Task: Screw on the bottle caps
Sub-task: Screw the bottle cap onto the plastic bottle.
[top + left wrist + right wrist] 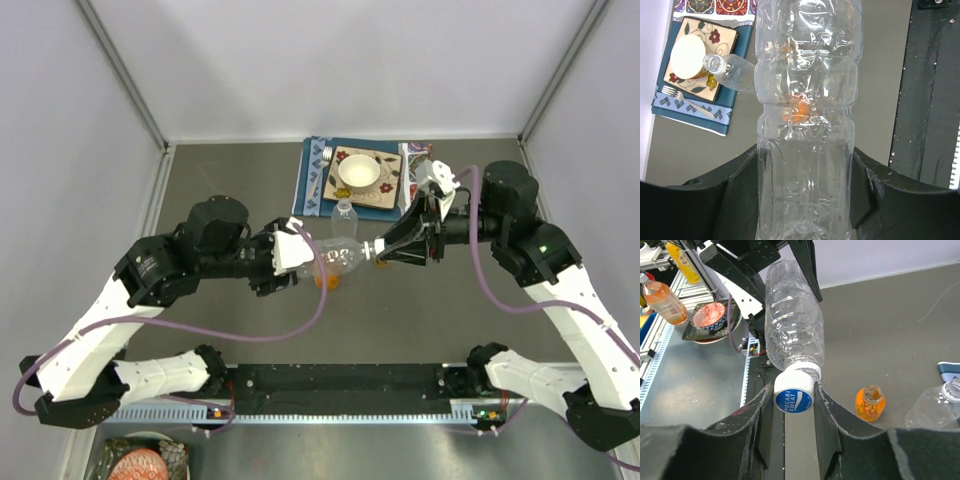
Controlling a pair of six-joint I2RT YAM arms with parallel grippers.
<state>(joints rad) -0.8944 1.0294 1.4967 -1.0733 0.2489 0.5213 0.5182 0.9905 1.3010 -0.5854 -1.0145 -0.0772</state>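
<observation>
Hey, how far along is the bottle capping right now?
Nothing looks finished yet. In hand: the left gripper holds a clear bottle while the right gripper pinches the blue-and-white cap at its neck. Left to do: the orange bottle and the second clear bottle on the table, both uncapped.

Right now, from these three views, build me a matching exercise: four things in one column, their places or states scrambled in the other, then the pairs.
1. blue-and-white cap
2. orange bottle
3. white bowl
4. gripped clear bottle

A. on the patterned plate
B. held off the table by the left gripper
C. standing uncapped on the table
D. pinched in the right gripper

Pairs: 1-D, 2-C, 3-A, 4-B
</observation>
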